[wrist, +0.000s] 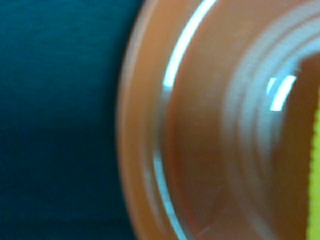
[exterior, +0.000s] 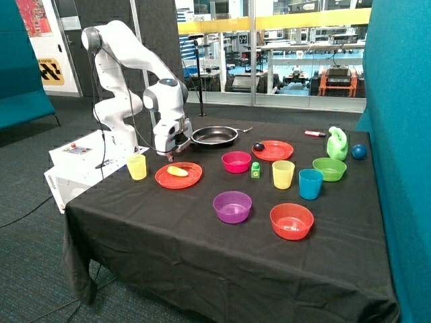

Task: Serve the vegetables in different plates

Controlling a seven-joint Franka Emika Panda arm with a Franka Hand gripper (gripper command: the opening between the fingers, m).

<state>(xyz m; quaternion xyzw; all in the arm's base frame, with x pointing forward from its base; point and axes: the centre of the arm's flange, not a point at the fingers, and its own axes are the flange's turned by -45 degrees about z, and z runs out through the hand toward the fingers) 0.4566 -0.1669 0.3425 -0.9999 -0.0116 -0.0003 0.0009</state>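
Vegetables, outside view: yellow piece [exterior: 178,171] lies on the near plate [exterior: 190,179], a little off its middle. Dark purple piece [exterior: 258,146] sits on the far plate [exterior: 279,152], at the rim edge nearest the frying pan [exterior: 214,136]. So each plate holds one piece.

Taking the near plate as landmark: gripper [exterior: 172,155] hangs just above its back rim, on the frying-pan side, close over the yellow piece. The fingers are apart; nothing is seen in them. Yellow cup [exterior: 137,167] stands just beside the plate, toward the robot base. Pink bowl [exterior: 236,161] sits on the other side, between the two plates. Small green bottle stands beyond the pink bowl. Purple bowl [exterior: 232,206] is nearer the table's front edge.

Wrist view: the plate's orange-red rim [wrist: 145,150] fills most of the frame, very close, over dark cloth [wrist: 55,120]. A sliver of the yellow piece [wrist: 315,175] shows at the frame edge. No fingers visible.
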